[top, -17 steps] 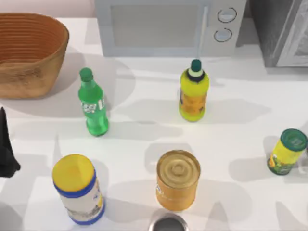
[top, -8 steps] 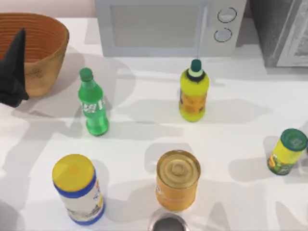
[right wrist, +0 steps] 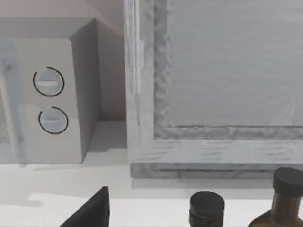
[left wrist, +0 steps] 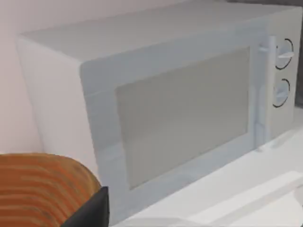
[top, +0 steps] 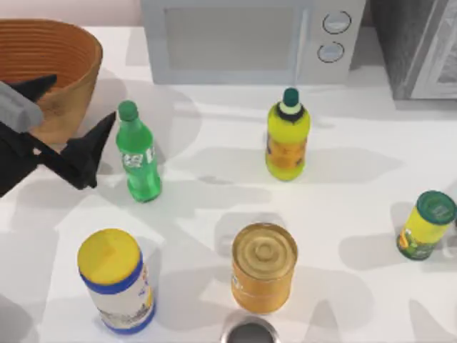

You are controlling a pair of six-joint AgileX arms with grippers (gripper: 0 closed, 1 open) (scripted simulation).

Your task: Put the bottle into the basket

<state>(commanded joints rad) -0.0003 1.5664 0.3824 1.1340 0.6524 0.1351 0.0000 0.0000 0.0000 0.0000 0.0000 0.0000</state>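
Left end effector (top: 71, 118): hovering with fingers spread wide, gripping nothing, between wicker basket (top: 68, 43) and green soda bottle (top: 138, 152). Bottle: standing upright on white surface (top: 343, 193), just right of the basket.

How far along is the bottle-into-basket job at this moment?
Nothing is done yet: the green soda bottle stands upright on the table, outside the wicker basket. In hand: the left gripper, fingers spread open, sits just left of the bottle, in front of the basket. Left: grasp, lift, carry and release.
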